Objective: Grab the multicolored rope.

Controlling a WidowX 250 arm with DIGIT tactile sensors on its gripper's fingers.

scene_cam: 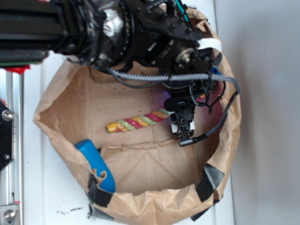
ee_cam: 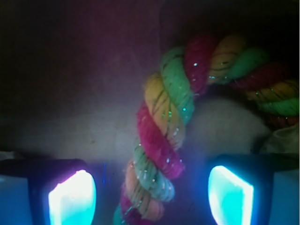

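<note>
Jaws spread apart, one glowing pad each side of the multicolored rope point(ee_cam: 159, 154) in wrist view, not touching it; gripper point(scene_cam: 183, 125) is released, nothing grasped. Largest to smallest: brown paper bag point(scene_cam: 61, 89) w/ rolled-down rim holds everything, sitting on white table point(scene_cam: 262, 112). Black arm point(scene_cam: 93, 28) reaches in from top left, its grey braided cable point(scene_cam: 140, 77) draped across the bag. Blue plastic handle point(scene_cam: 96, 164) leans on the near-left wall, well apart from gripper. Rope lies on bag floor near centre, yellow tip pointing left, right end under gripper. Black tape patches point(scene_cam: 212, 180) on the rim.
</note>
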